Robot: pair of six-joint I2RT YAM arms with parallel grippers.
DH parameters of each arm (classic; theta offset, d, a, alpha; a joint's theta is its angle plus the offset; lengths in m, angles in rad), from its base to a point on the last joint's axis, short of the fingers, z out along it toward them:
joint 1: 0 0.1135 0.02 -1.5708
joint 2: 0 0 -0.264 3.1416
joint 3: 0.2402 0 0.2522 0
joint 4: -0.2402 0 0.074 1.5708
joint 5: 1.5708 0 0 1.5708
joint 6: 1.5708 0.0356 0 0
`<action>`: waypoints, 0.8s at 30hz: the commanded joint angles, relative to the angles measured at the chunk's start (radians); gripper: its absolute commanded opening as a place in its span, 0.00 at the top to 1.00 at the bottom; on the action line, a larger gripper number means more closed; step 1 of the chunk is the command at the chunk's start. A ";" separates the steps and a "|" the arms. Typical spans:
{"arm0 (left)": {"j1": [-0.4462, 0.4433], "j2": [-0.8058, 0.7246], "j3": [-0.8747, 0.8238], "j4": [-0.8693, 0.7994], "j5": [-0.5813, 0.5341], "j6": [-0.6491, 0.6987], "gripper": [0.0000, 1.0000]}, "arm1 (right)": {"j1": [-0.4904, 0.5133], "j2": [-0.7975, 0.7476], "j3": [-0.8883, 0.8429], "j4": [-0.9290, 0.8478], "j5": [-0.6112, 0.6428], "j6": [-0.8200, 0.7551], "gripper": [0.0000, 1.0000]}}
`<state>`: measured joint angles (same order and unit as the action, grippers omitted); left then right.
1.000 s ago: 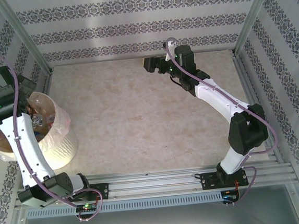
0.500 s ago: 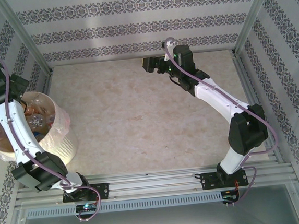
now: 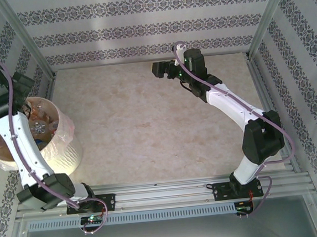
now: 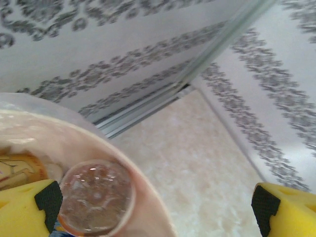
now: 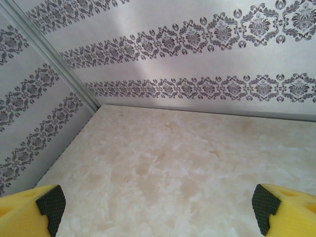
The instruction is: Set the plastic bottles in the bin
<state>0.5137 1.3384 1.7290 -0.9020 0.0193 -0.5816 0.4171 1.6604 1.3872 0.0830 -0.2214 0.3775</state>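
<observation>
Several plastic bottles [image 3: 40,128] heaped in the bin [image 3: 67,154] at frame left, bare table [image 3: 148,130] elsewhere, probably finished; left gripper [image 4: 157,203] and right gripper [image 5: 155,202] with fingers spread apart, holding nothing.

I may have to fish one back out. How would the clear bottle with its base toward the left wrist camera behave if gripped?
Probably light: the clear bottle looks empty, see-through right across its base. Likely to give when squeezed, as the thin plastic looks crinkled. Its round body may slip or roll against the smooth bin wall.
</observation>
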 commanded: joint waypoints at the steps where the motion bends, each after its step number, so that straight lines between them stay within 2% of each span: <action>1: -0.097 -0.075 0.027 0.048 0.048 0.039 0.00 | 0.009 -0.059 -0.026 0.034 0.031 -0.025 0.02; 9: -0.438 -0.125 -0.060 0.229 0.067 0.142 0.00 | -0.022 -0.156 -0.144 0.109 0.086 0.007 0.02; 15: -0.678 -0.107 -0.224 0.431 0.044 0.241 0.00 | -0.100 -0.283 -0.318 0.176 0.181 0.048 0.02; 19: -0.756 -0.076 -0.356 0.547 0.005 0.303 0.00 | -0.174 -0.378 -0.424 0.155 0.271 0.032 0.02; 24: -0.769 -0.096 -0.588 0.759 -0.106 0.406 0.00 | -0.272 -0.468 -0.553 0.110 0.407 -0.038 0.02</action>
<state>-0.2489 1.2652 1.2385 -0.3634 0.0109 -0.2897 0.1864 1.2423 0.9031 0.1970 0.0555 0.3859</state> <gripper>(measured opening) 0.997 0.979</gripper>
